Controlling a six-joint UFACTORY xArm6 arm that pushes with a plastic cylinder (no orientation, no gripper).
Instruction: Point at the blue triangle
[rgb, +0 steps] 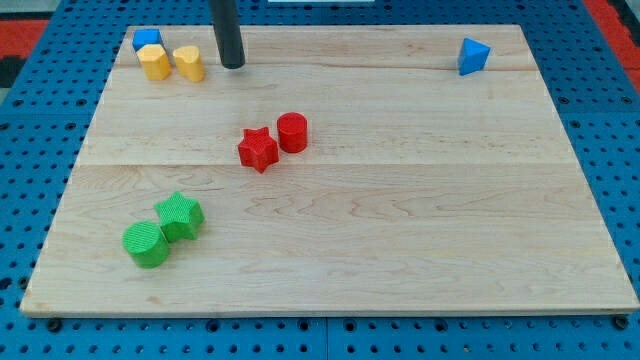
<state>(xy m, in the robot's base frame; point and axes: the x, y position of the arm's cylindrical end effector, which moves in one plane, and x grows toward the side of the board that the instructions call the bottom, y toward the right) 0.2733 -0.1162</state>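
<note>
My tip (233, 65), a bare rod grasping nothing, sits at the view's top left just beside the yellow blocks (171, 62), well apart from the blue triangle (473, 56) at top right.

Wooden board (400, 200), blue pegboard (610, 120) beneath

The blue triangle (473, 56) is a small solid wedge resting on the desk (400, 220) near its top-right corner. It lies well apart from my tip (233, 65), far toward the view's right, at nearly equal height.
</note>
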